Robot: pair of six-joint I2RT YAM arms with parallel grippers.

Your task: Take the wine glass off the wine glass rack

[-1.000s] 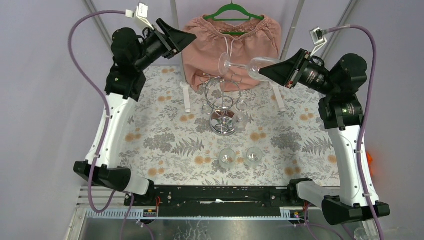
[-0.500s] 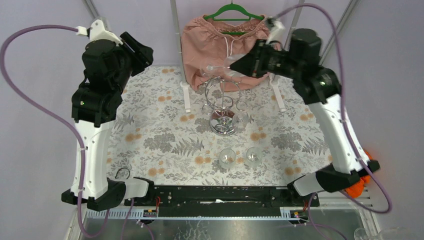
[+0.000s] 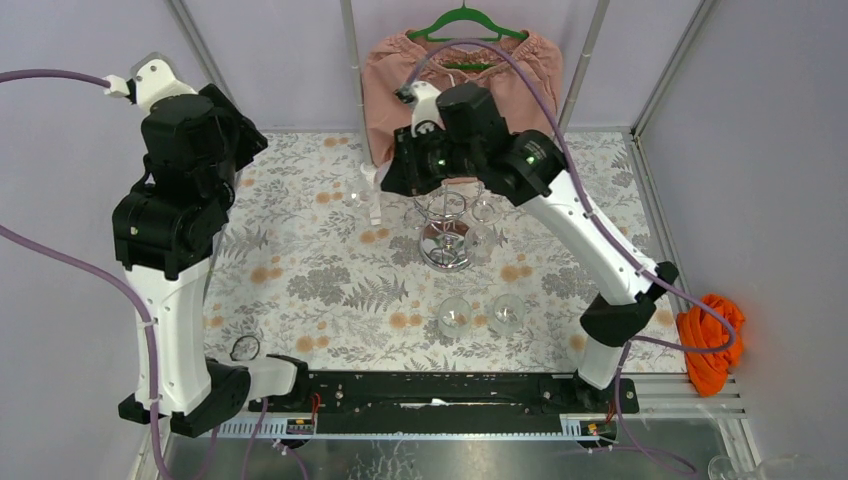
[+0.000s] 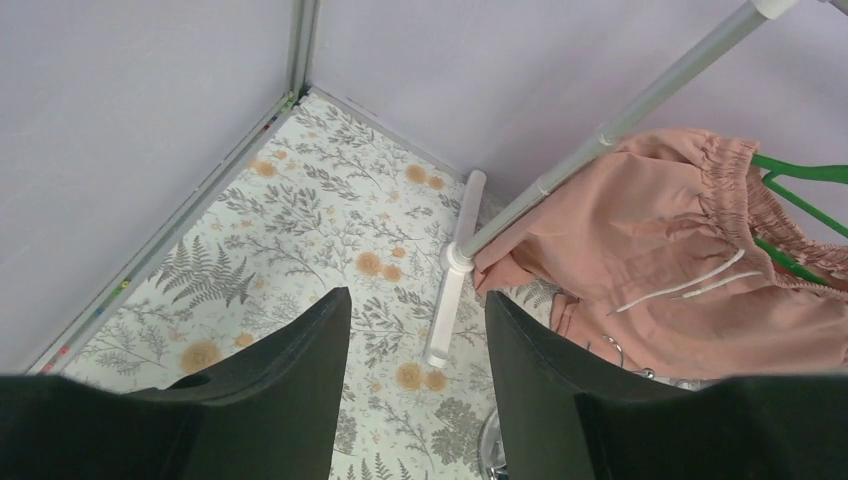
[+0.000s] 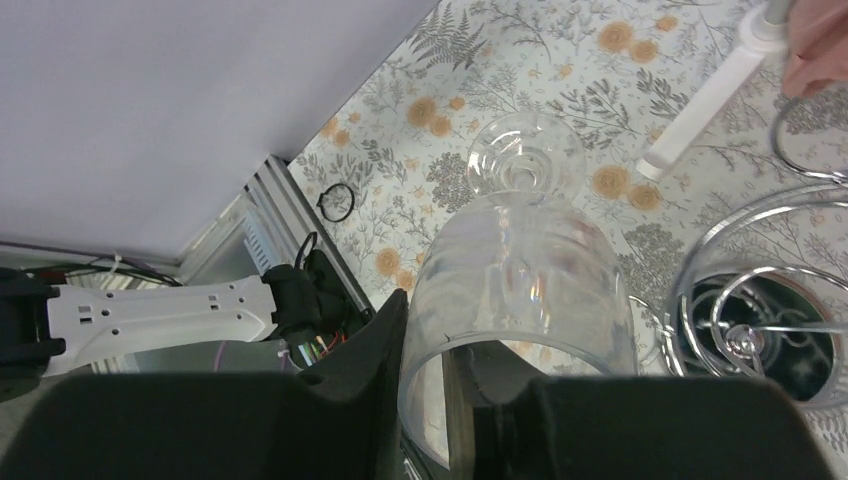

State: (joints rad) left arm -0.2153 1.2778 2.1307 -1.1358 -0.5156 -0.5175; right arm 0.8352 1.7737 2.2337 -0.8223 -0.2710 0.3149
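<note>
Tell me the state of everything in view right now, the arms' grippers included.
Wine glass: off the rack, gripped at its rim.
Right gripper: shut on the wine glass.
Left gripper: open, empty.
Wine glass rack: upright on the table.
Two front glasses: standing on the table.
Pink shorts: hanging on a green hanger.

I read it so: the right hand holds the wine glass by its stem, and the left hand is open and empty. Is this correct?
Not by the stem: the right wrist view shows the right hand pinching the wine glass at the rim of its bowl. The left hand is indeed open and empty.
</note>
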